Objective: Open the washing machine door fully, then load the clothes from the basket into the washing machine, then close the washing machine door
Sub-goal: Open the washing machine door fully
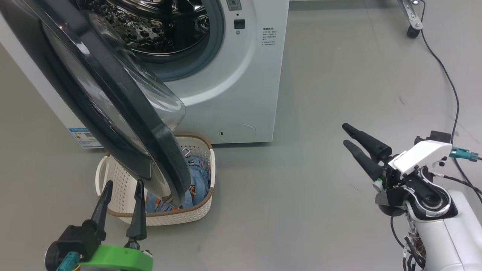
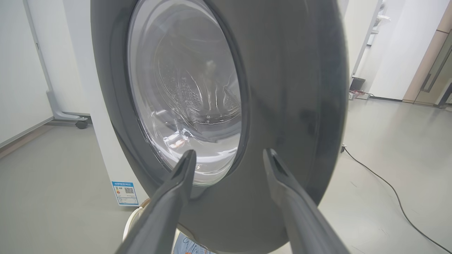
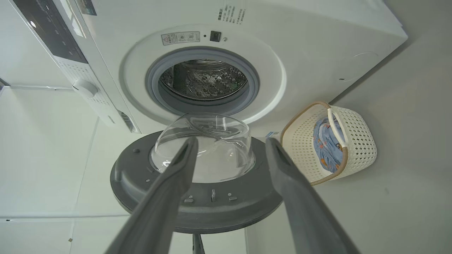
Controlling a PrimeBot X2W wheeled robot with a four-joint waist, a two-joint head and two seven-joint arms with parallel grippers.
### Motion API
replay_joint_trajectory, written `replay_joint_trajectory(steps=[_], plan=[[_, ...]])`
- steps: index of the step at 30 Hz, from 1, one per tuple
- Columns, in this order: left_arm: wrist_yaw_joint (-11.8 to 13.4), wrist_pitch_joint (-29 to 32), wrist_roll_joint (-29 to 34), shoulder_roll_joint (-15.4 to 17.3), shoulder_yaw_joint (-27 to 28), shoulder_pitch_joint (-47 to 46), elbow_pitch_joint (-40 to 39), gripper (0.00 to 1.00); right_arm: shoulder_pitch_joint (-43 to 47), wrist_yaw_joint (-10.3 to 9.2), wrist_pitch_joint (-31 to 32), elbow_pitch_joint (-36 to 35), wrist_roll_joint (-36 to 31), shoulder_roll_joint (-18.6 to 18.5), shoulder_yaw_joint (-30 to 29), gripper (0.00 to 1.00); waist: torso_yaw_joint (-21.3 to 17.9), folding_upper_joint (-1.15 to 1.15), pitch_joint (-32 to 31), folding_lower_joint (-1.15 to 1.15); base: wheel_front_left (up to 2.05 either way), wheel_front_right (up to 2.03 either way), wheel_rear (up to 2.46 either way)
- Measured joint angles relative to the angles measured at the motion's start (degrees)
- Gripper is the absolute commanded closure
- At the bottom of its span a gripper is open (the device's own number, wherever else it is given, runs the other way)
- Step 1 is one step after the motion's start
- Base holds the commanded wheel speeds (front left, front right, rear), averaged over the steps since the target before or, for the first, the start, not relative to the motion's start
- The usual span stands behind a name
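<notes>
Just ahead of the left end effector, jaws apart, stands the washing machine door.

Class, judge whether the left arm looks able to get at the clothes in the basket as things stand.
Probably not directly. The open washing machine door hangs over the basket, covering much of the clothes, and stands between them and the open left gripper.

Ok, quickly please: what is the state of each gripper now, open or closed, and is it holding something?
Left gripper: open, holding nothing.
Right gripper: open, holding nothing.
</notes>
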Motion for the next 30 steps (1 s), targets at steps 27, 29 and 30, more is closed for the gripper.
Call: replay_joint_trajectory(steps=[27,29,30], plan=[[-1.5,0.0,0.5,-0.6,1.9,0.6,-0.1,0.0,4.2,0.47,-37.8,-10.2,-38.0,-10.3,8.0,0.0,-1.5,0.0,-0.9,0.0,0.0,0.0,0.0],[-1.5,0.0,0.5,-0.7,2.1,0.7,-0.1,0.0,5.3,0.48,-39.9,-9.7,-39.9,-10.8,8.5,0.0,-1.6,0.0,-1.0,0.0,0.0,0.0,0.0],[-1.5,0.0,0.5,-0.8,2.3,0.8,-0.1,0.0,5.9,0.48,-41.0,-9.4,-41.0,-11.1,8.6,0.0,-1.6,0.0,-1.0,0.0,0.0,0.0,0.0]])
